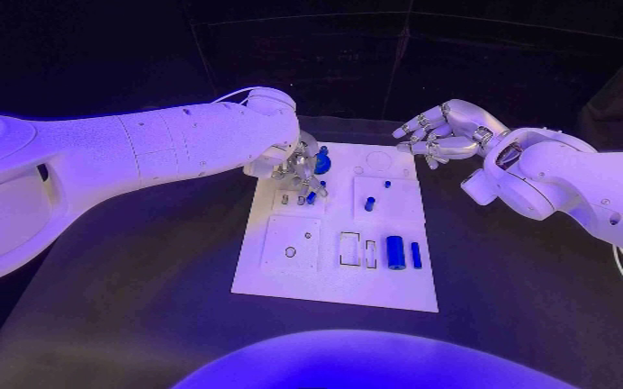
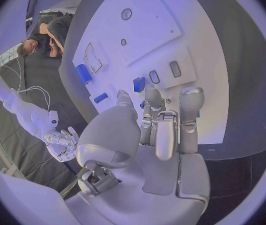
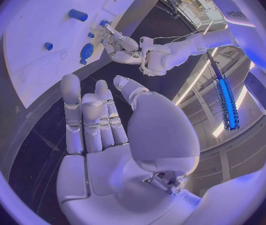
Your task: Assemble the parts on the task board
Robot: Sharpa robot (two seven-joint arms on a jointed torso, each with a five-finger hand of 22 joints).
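Left hand: the silver left hand [image 1: 297, 170] is at the upper left of the white rectangular task board [image 1: 302, 276], fingers down over a small blue part [image 1: 311, 197]; whether they grip it I cannot tell.
Right hand: the silver right hand [image 1: 439, 133] hovers off the board's upper right corner, fingers apart, holding nothing.
Progress: early, judging by the loose blue cylinder [image 1: 394, 252] and slim blue bar [image 1: 416, 255] lying at the lower right; a blue round part [image 1: 322, 161] stands beside the left hand.

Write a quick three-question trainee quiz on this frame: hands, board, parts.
1. True or false: the right hand is gripping a blue part.
2. Which hand is over the task board? A) left hand B) right hand C) neither
3. Fill in: the long blue cylinder lies near the board's ____ edge, as the head view shows it.

Key: 1 false, it is beside the board holding nothing; 2 A; 3 near (robot-side).
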